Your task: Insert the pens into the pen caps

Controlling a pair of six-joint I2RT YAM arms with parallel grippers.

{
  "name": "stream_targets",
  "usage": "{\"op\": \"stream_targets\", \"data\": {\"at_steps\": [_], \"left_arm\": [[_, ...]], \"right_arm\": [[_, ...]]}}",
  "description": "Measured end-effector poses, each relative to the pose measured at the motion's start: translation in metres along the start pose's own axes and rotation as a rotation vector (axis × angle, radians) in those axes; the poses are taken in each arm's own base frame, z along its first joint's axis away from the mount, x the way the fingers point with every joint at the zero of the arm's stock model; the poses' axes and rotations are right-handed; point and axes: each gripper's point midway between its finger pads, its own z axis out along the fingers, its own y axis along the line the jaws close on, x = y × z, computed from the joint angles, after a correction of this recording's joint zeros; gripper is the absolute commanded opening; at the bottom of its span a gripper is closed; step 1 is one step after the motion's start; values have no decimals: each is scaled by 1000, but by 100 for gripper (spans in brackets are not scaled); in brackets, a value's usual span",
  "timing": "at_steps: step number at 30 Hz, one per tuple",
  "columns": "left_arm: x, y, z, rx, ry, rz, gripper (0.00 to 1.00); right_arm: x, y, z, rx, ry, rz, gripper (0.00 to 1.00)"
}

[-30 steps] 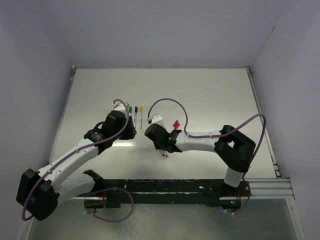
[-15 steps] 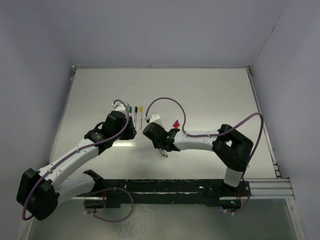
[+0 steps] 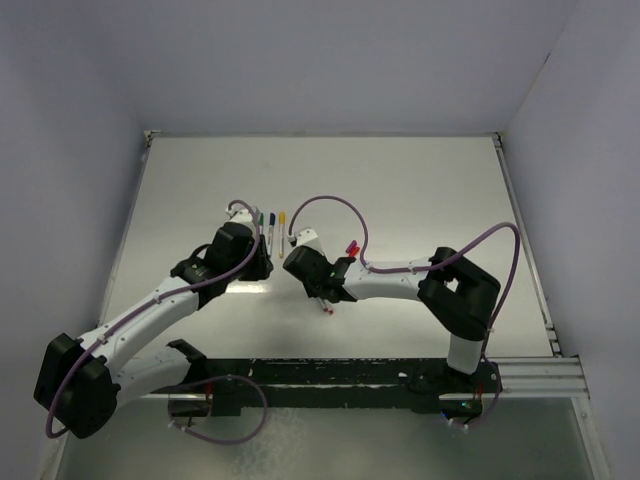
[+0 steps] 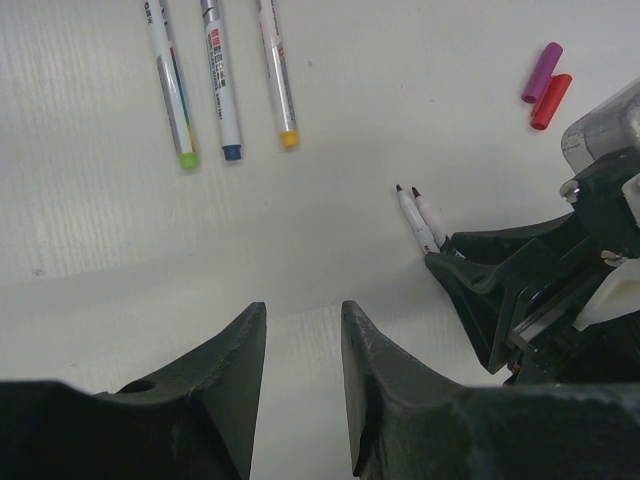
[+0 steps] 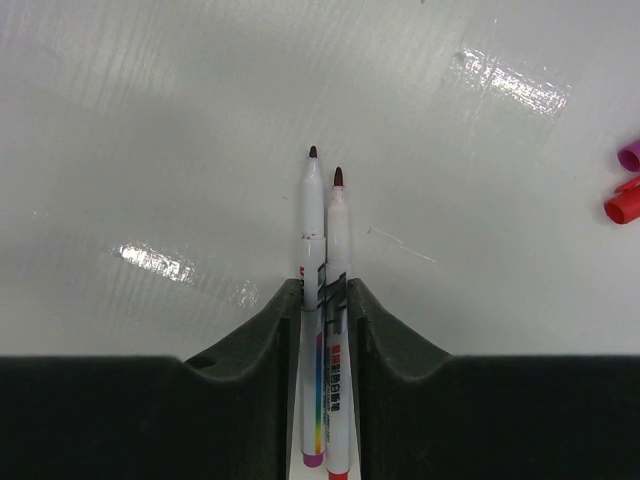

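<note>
The right tool (image 5: 325, 290), a pair of blunt matte black fingers, is clenched on two uncapped whitish plastic marker pens (image 5: 326, 235). The pens lie side by side, barrels touching, with one finger pressed against each outer flank. The slim round barrels narrow to dark fine tips that point away from the wrist. One butt end is purple and the other red, and the purple-ended barrel carries a printed rainbow stripe. Whether the tips rest on the white, glossy, faintly ribbed surface (image 3: 420, 190) or hang just above it cannot be told.

Off to one side, apart from the tips, a stubby purple plastic cap (image 4: 541, 72) and a stubby red plastic cap (image 4: 551, 100) lie flat. They are smooth short cylinders, touching along their sides.

The left tool (image 4: 303, 312) is released, its curved black fingers parted with nothing between them. Beyond it a green-ended pen (image 4: 172, 80), a blue-ended pen (image 4: 218, 75) and a yellow-ended pen (image 4: 275, 70) lie flat in a near-parallel row, not touching.
</note>
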Motion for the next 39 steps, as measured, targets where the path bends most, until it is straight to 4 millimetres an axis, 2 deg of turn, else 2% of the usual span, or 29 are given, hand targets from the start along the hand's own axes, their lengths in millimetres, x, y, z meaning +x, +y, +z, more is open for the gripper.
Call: {"op": "stream_targets", "data": {"at_steps": [12, 18, 34, 39], "left_arm": [[1, 0, 2, -1, 2, 0, 39], [2, 1, 3, -3, 7, 1, 39], [3, 1, 5, -3, 6, 1, 40], [5, 2, 5, -5, 9, 1, 40]], "right_arm": [[-2, -3, -3, 19, 8, -17, 32], [-8, -1, -4, 13, 1, -23, 30], [-3, 2, 3, 11, 17, -34, 25], [-4, 3, 3, 11, 16, -34, 31]]}}
